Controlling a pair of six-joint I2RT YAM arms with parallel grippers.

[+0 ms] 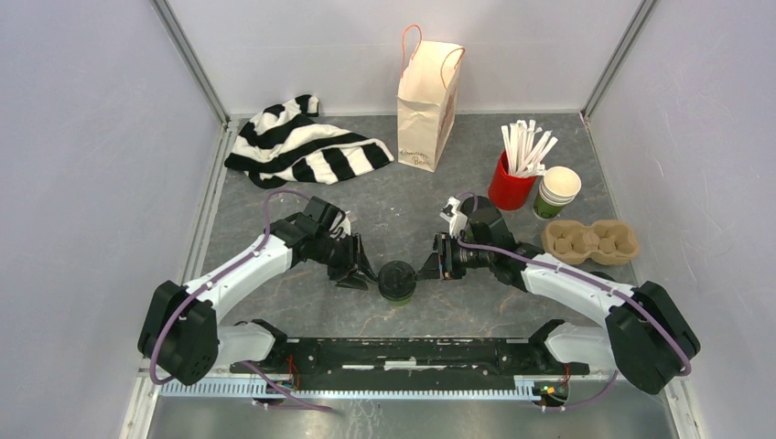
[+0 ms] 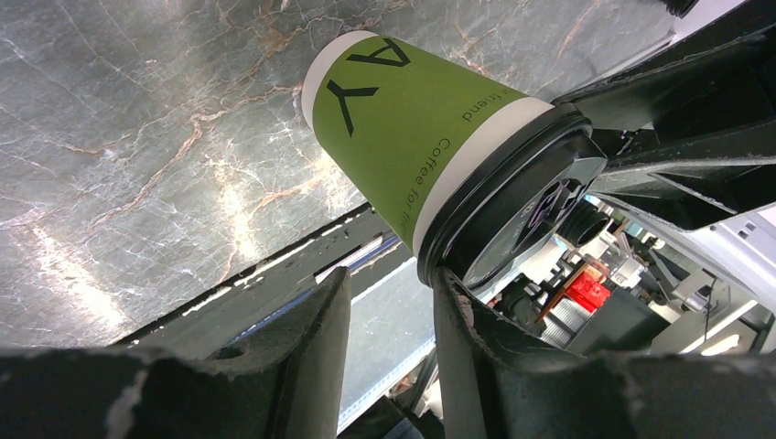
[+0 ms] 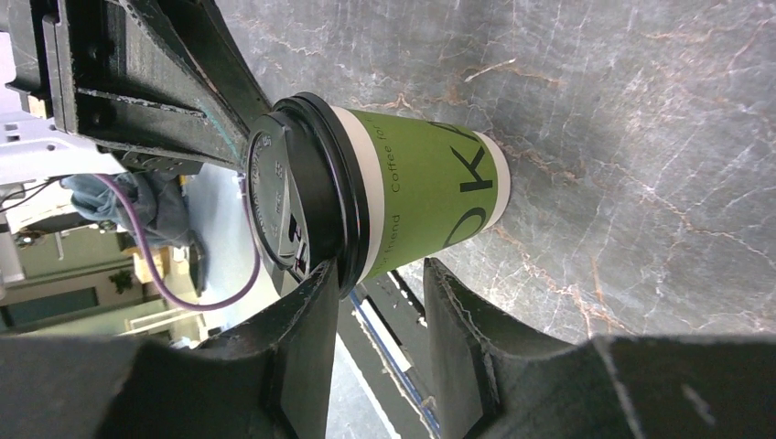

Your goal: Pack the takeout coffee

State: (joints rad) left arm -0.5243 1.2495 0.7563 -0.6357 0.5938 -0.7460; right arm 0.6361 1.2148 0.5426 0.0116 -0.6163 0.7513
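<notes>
1. Centrally on the bench (image 1: pixel 412 197), near the front edge, one takeout coffee cup (image 1: pixel 397 281) stands between the left gripper (image 1: pixel 366 274) and the right gripper (image 1: pixel 430 267), one on each side and both very close.
2. Left wrist view: cup (image 2: pixel 412 137) sits just past the fingertips of the left gripper (image 2: pixel 389 293), not between them. Lid (image 2: pixel 522 201) rim is right at one fingertip; contact cannot be told.
3. Right wrist view: same layout. Cup (image 3: pixel 421 192) is just beyond the right gripper (image 3: pixel 377 283), with the lid (image 3: pixel 284 197) rim over one fingertip.
4. Both grippers: fingers parted, gap bare, grasping nothing.
5. Orientation: cup upright, base on the bench, lid up, long axis vertical. The top view shows the round lid and a strip of the green wall.
6. Look: green paper wall, pale bands under the lid and at the base, large black letters, small "Coffee for" text, black plastic lid with a raised rim.
7. Elsewhere: paper bag (image 1: pixel 427 105) upright at the back, cup carrier (image 1: pixel 590 242) on the right, both well apart from the cup.
</notes>
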